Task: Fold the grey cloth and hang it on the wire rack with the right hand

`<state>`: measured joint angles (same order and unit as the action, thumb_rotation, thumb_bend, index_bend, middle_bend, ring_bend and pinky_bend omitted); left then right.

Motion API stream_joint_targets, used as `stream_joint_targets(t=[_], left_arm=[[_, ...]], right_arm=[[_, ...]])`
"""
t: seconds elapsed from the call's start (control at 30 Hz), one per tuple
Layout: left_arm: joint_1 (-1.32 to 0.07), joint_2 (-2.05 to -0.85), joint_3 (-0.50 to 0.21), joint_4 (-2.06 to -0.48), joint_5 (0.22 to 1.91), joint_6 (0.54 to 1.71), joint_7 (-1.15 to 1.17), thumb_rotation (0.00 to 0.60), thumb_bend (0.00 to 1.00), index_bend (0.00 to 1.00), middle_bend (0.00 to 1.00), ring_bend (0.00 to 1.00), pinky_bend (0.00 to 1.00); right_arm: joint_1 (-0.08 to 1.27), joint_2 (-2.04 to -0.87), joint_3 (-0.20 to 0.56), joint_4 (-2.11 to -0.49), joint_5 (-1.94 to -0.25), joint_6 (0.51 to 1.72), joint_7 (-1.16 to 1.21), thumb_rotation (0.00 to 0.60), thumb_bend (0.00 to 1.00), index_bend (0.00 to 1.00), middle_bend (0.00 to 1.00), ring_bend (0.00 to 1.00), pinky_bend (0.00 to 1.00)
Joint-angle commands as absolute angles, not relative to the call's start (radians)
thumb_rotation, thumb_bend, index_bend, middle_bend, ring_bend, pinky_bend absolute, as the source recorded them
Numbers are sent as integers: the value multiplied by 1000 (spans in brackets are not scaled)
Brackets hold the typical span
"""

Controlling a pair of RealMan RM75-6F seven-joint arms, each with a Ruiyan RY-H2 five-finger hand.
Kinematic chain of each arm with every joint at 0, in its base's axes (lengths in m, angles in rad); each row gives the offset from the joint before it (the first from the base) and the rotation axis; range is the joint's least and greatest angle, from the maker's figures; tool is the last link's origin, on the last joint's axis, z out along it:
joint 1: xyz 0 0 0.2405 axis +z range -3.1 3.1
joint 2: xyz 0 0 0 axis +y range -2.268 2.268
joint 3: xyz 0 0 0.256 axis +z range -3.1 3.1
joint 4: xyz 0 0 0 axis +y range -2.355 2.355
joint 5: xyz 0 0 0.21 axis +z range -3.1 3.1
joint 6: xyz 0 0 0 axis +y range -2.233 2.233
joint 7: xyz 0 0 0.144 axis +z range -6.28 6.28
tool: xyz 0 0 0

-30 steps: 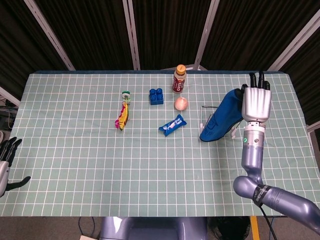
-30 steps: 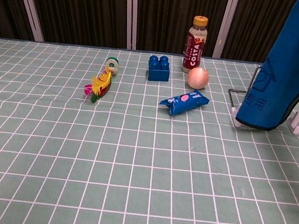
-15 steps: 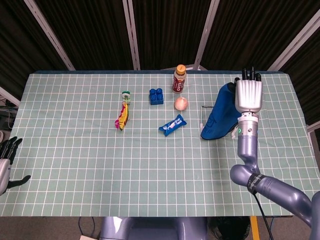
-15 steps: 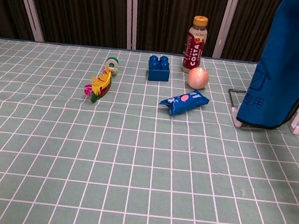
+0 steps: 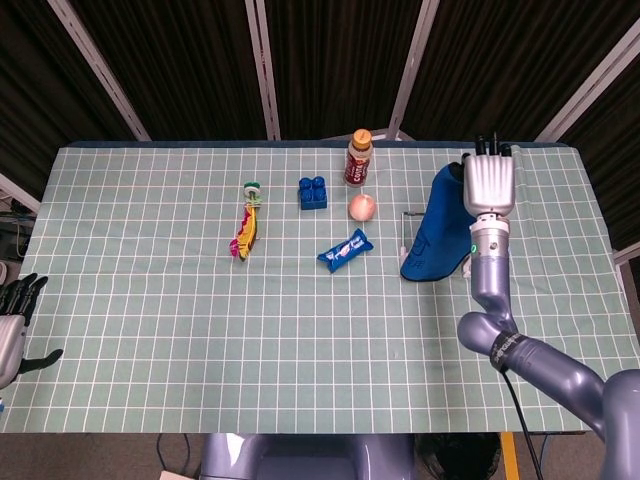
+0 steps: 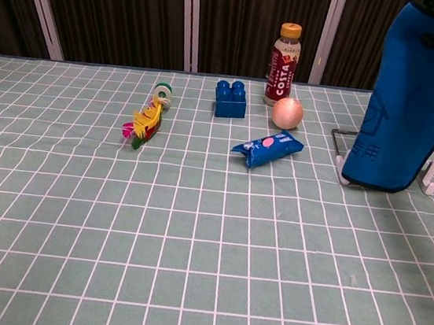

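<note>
Green checked cloth covered the table (image 5: 200, 330), the largest thing in both views. Right arm (image 5: 540, 370) entered from the lower right in the head view only; the chest view missed it. Cloth (image 6: 411, 99), blue in both views though the task calls it grey, hung draped at the wire rack (image 6: 343, 150) at the right side of the table; its lower edge reached almost to the tabletop. Chest view showed printed marks on the cloth and the rack's white feet, which the head view barely resolved. Right hand (image 5: 489, 183) stood at the top of the cloth, back of the hand toward the head camera, fingers pointing away; it appeared to hold the cloth's top edge, but the fingertips were hidden, so I could not tell how firmly. Chest view caught only a sliver of that hand at the top right corner. Left hand (image 5: 15, 325) sat at the far left edge, off the table, fingers apart, holding nothing; seen in the head view alone.

Smaller items, well apart from the rack: bottle (image 6: 285, 53) upright at the back, blue brick (image 6: 230, 98) to its left, blue packet (image 6: 267, 149), pink ball (image 6: 287, 112) near the bottle, and a multicoloured toy (image 6: 148, 120) further left.
</note>
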<state>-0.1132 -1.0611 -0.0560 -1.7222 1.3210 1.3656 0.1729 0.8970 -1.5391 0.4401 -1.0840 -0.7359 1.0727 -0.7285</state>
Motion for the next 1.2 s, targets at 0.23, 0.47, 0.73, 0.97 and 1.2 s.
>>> stream_joint_targets(t=[0.23,0.47,0.73,0.97,1.2], left_arm=[[-129,-1078,-63,-1706,1280,1334,194,600,0,0,0,0,0],[-133,-1084,-63,-1701,1272,1329,201,600,0,0,0,0,0],[-129,-1077,-58,-1708,1292,1343,185,600,0,0,0,0,0],[-120,-1060,-51,-1716,1331,1365,146,600,0,0,0,0,0],[-101,-1054,-40,-1722,1408,1432,141,600,0,0,0,0,0]], right_arm=[[932,-1567,440,-987,-670,973,-734,600,14,135,71,0,114],[936,-1584,431,-946,-742,997,-641,600,0,32,39,0,35],[890,-1516,424,-1033,-842,1067,-531,600,0,32,32,0,0],[743,-1328,379,-1336,-997,1175,-377,600,0,32,29,0,0],[539,-1160,269,-1585,-1202,1354,-214,600,0,32,0,0,0]])
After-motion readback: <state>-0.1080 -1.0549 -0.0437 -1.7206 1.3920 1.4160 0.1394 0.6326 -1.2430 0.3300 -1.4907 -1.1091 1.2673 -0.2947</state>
